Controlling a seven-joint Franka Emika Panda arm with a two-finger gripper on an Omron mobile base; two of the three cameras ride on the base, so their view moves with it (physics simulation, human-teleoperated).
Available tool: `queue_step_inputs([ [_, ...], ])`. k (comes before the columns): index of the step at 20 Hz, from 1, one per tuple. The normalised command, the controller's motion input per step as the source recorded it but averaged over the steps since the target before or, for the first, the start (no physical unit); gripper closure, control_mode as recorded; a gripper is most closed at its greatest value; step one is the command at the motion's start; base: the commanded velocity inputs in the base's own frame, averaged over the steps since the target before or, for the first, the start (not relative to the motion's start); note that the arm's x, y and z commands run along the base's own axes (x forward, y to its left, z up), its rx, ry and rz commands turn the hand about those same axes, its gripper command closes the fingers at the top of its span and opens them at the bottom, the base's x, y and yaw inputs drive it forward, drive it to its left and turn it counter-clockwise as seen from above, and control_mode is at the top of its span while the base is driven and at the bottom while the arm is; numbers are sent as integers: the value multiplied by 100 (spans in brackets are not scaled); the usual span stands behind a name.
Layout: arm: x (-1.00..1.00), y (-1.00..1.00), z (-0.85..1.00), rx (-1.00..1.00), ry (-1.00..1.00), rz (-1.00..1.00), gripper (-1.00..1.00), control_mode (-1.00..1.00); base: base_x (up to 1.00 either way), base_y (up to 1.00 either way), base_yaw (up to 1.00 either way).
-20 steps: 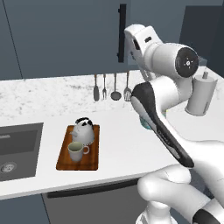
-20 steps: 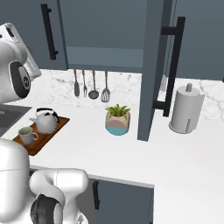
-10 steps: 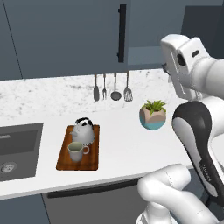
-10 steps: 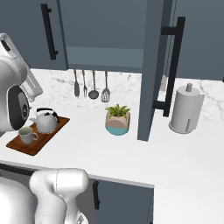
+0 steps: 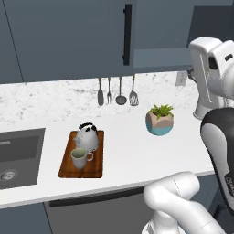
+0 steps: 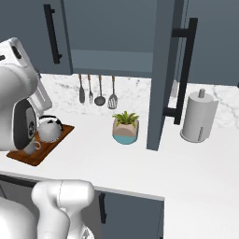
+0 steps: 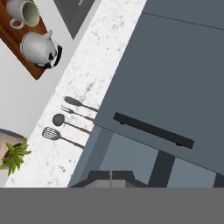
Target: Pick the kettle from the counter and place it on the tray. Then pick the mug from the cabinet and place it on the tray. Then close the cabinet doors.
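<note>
The silver-grey kettle and the beige mug both stand on the brown wooden tray on the white counter, left of the middle. The cabinet has its left door flat shut. Its right door swings out over the counter, edge-on in the right base view. My gripper is shut and holds nothing. It is raised and looks along the left door's black bar handle, with the kettle and mug far off in that view's corner.
A teal-and-tan plant pot sits mid-counter, below several utensils hung on the backsplash. A grey paper towel roll stands right of the open door. The dark sink lies at the left. My arm rises at the right.
My arm has swung from the cabinet front, to the right and slightly down in the left base view. The kettle, mug, tray and both doors have stayed put.
</note>
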Motion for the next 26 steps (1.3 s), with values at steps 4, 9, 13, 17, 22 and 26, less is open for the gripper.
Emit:
queue_step_inputs([
  [4,-46,-40,0,7,0,0,100,-100,0,0,0],
  [9,-31,-53,0,18,0,-2,100,-100,0,0,0],
  [13,-20,-54,0,28,-2,0,100,-100,0,0,0],
  [17,-54,-61,0,27,0,2,100,-100,0,0,0],
  [22,-21,-49,-3,16,0,-1,100,-100,0,0,0],
  [26,-19,-43,-1,7,0,-7,100,-100,0,0,0],
])
